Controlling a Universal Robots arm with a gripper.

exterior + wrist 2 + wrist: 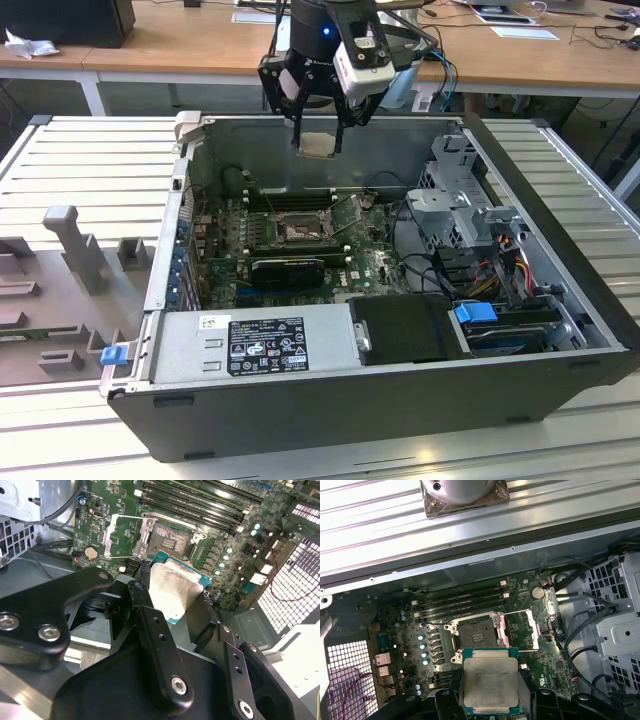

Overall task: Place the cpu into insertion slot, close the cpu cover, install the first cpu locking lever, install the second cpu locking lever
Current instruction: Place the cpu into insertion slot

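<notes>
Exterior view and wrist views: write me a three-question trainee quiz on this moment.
1. True or false: the cpu already sits in the insertion slot.
2. What does the hand grip? A) a screwdriver B) the cpu C) nothing
3. Fill in: the cpu cover stands ___ (open or shut).
Key: 1 false; 2 B; 3 open.

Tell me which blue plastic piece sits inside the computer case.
The blue tab on the drive bay, at the exterior view's right; the blue clip sits outside the case.
</notes>
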